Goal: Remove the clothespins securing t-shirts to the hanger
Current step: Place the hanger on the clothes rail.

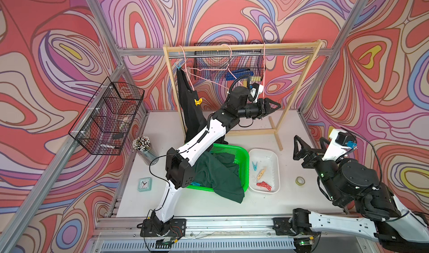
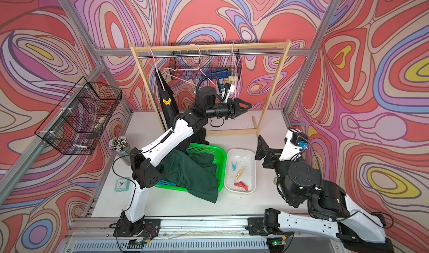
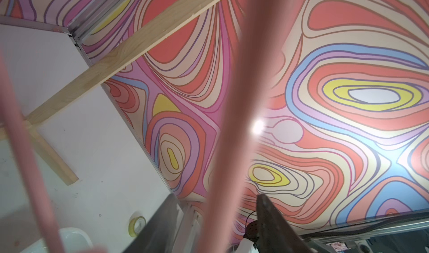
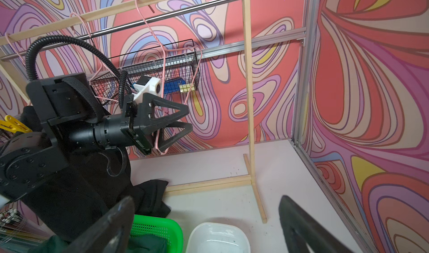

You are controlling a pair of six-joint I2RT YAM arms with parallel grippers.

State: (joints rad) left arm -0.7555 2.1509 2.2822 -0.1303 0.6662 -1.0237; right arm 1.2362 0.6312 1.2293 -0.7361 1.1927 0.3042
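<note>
A black t-shirt (image 1: 188, 110) hangs on the leftmost pink hanger (image 1: 185, 61). A light blue clothespin (image 1: 178, 65) and a yellow clothespin (image 1: 197, 101) clip it there. A dark green t-shirt (image 1: 218, 175) lies in the green basket (image 1: 241, 152), over a bit of turquoise t-shirt (image 2: 168, 183). The white tray (image 1: 276, 161) holds blue (image 1: 254, 165), beige (image 1: 261, 173) and red (image 1: 264, 185) clothespins. My left gripper (image 1: 275, 109) (image 4: 189, 118) (image 3: 216, 196) is open, straddling the bare rightmost pink hanger's wire (image 4: 160, 128). My right gripper (image 1: 296, 147) (image 4: 206, 200) is open and empty beside the tray.
The wooden rack (image 1: 241, 47) stands at the back, with a bare middle hanger (image 1: 228, 54) and a wire basket (image 1: 229, 61) behind. Another wire basket (image 1: 109, 117) is on the left wall. A vase of white-tipped stems, a clock (image 1: 145, 184) and a tape roll (image 1: 300, 180) sit on the table.
</note>
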